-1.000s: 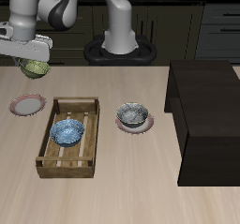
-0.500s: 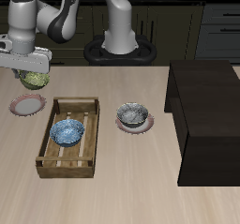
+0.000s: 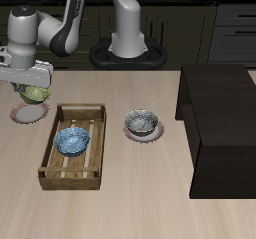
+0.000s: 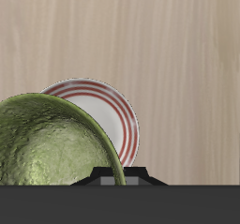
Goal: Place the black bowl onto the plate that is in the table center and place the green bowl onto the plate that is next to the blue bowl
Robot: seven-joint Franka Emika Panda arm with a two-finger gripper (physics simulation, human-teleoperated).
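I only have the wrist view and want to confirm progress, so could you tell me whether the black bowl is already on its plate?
Observer: Yes, the black bowl sits on the plate in the table center.
Operator: Thank you. Where is the blue bowl?
Observer: The blue bowl lies inside the wooden crate, beside the striped plate.
Operator: And how high is my green bowl?
Observer: The green bowl hangs in the gripper just above that plate, not touching.
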